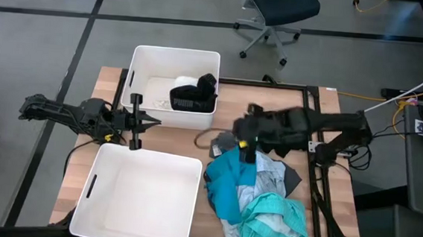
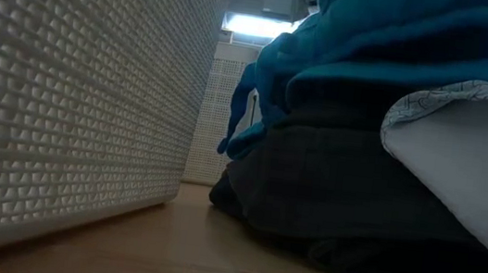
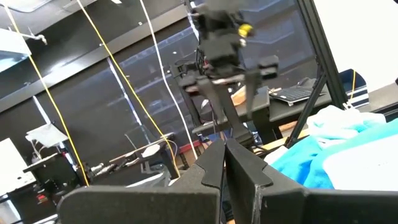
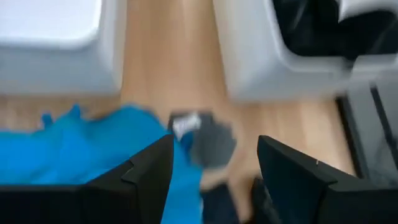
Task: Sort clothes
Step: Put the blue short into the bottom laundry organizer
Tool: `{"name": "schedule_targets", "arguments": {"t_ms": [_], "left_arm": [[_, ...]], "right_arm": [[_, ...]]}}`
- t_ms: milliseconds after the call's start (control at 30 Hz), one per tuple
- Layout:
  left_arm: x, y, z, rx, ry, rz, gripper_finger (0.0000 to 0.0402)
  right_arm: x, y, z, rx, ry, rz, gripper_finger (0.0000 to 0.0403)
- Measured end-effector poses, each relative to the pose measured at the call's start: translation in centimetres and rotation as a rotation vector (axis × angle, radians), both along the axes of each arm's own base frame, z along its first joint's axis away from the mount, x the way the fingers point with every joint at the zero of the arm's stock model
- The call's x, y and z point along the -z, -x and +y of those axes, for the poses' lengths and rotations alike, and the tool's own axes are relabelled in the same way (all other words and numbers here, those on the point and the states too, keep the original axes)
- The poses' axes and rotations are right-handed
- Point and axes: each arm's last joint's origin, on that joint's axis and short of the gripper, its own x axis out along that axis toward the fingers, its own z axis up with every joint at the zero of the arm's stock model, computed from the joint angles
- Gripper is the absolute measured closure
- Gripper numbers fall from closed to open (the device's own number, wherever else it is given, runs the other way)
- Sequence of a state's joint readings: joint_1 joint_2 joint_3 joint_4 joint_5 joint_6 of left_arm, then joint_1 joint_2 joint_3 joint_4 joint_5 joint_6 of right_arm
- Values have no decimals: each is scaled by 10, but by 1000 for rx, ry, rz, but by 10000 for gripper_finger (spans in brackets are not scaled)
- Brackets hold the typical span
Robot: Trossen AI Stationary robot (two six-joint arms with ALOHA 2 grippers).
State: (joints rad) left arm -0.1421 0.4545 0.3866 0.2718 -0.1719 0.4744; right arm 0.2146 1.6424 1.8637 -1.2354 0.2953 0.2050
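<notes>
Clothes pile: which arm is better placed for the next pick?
Right. Its end effector hangs open over the top edge of the clothes pile, above the bright blue garment. The left end effector sits between the two white bins, away from the pile.

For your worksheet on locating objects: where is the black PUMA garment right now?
In the high view, the PUMA garment lies inside the far bin, against its right wall, beside a white garment, left of the right end effector.

Grey floor (image 1: 47, 17), dark seams; office chair (image 1: 275, 7) beyond table.
</notes>
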Motion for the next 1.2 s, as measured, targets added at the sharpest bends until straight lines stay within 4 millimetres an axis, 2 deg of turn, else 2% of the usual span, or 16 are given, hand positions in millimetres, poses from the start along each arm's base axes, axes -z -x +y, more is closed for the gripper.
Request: {"name": "schedule_targets", "arguments": {"t_ms": [133,333,400,500,833,1100,1200], "left_arm": [[0,0,0,0,0,0,396],[0,0,0,0,-1,0,396],[0,0,0,0,-4,0,396],[0,0,0,-1,-4,-1,396],[0,0,0,-1,-4,-2,396],[0,0,0,0,0,-2,396],[0,0,0,0,2,-2,396]], "right_arm": [[29,7,28,24,-19,93,169],[76,9,63,-73,-186,168,169],[89,7,73,-116,-226,140,169],[99,3,82,-170,-229,84,169],[107,-13,80,-213,-163,-61,169],[152,-23,68,-173,-387,166,169],[168,-22,63,-147,-368,264,169]]}}
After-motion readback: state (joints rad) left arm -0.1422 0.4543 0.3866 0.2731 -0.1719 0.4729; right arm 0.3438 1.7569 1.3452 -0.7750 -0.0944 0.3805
